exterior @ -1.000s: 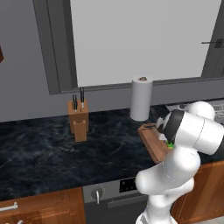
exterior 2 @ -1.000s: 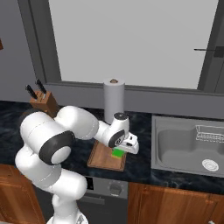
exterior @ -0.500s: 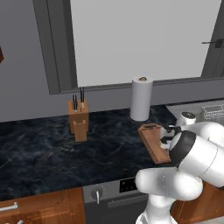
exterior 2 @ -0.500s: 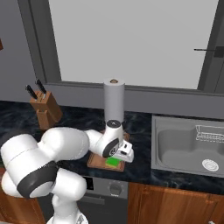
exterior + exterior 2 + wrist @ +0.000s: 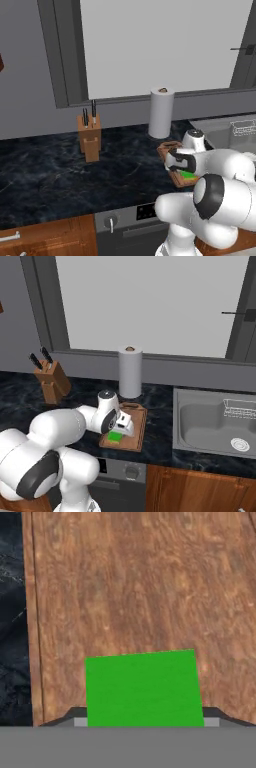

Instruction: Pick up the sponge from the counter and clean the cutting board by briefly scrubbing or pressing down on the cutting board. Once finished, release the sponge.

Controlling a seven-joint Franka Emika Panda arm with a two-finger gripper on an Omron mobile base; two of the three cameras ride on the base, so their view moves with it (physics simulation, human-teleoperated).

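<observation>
your gripper [image 5: 118,432] sits low over the flat reddish-brown wooden cutting board [image 5: 135,431], closed on the small bright green rectangular sponge [image 5: 115,437] from both sides. the sponge lies near the board's front edge. the board rests on the dark marble counter [image 5: 45,175], before the white paper towel roll [image 5: 130,372].

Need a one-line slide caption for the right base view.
Gripper holds the sponge down on the cutting board, beside the sink.
</observation>
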